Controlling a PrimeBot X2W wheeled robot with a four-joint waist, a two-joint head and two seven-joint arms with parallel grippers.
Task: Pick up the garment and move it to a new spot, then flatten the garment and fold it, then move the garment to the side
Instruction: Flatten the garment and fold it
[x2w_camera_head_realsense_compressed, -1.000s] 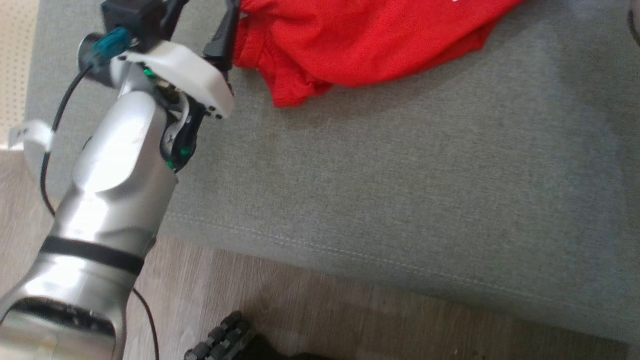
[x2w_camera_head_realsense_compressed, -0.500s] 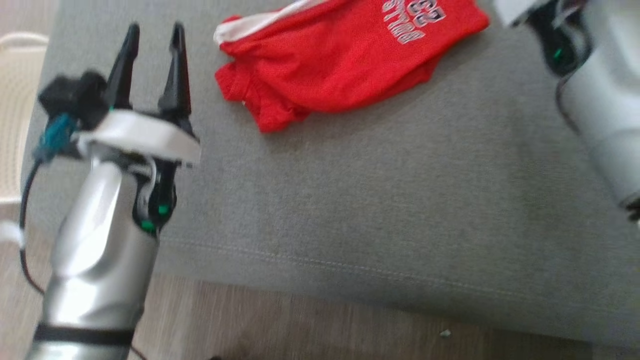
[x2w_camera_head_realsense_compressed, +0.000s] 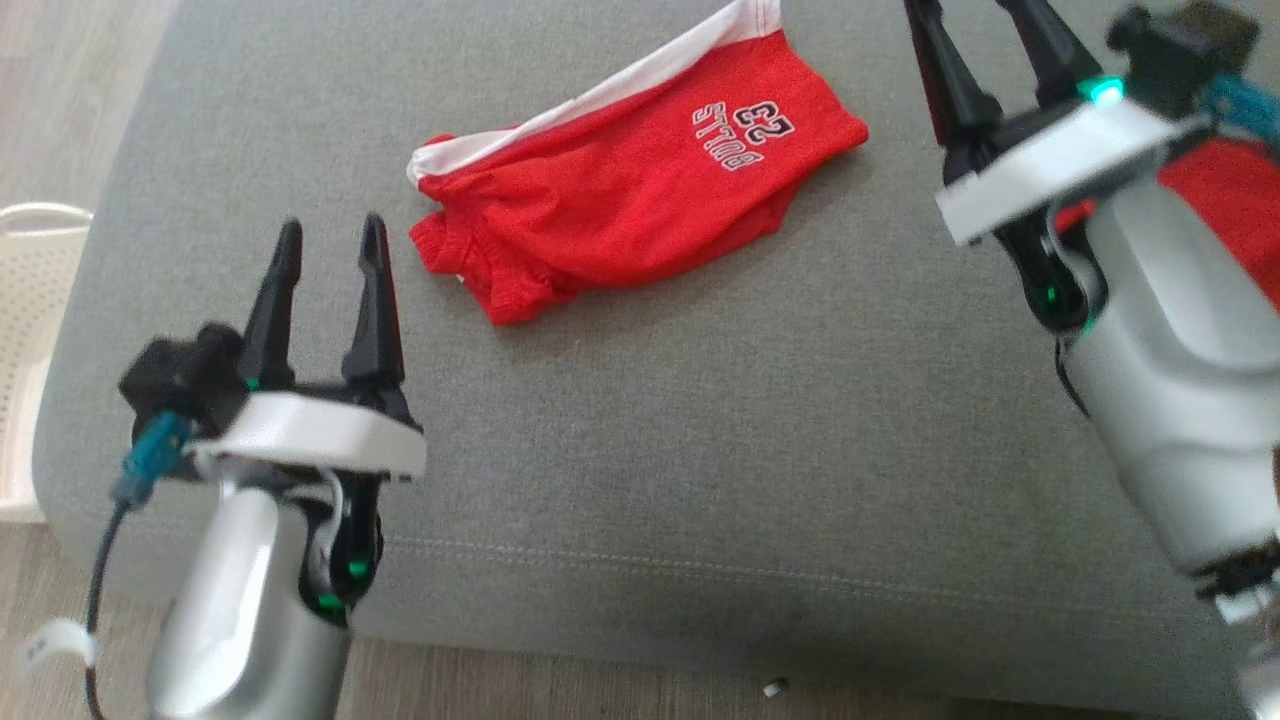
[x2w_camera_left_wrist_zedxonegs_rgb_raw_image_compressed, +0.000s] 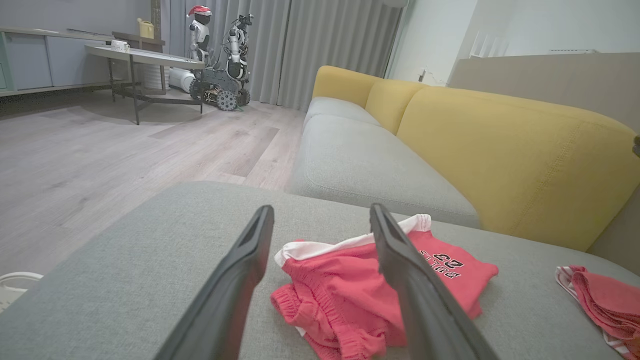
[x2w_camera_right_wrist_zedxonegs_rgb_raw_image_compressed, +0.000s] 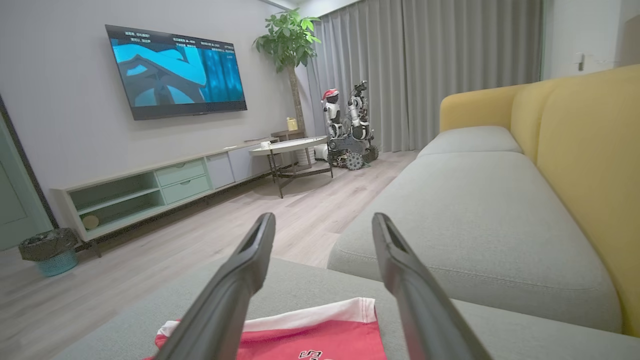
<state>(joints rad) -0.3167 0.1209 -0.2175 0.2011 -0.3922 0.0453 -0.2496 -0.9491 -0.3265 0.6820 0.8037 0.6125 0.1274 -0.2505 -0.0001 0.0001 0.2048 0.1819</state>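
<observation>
We note left gripper (x2w_camera_head_realsense_compressed: 331, 225) and right gripper (x2w_camera_right_wrist_zedxonegs_rgb_raw_image_compressed: 323, 216) both empty, jaws wide, over the grey sofa seat (x2w_camera_head_realsense_compressed: 800, 450); the red garment (x2w_camera_head_realsense_compressed: 620, 200) lies bunched between them, so we judge flattening, folding and the move aside remain.

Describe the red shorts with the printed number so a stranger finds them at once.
Start at the grey sofa seat. On it lie crumpled red shorts with a white band along one edge. Unlike the other red garment further right, they carry BULLS 23 lettering.
</observation>
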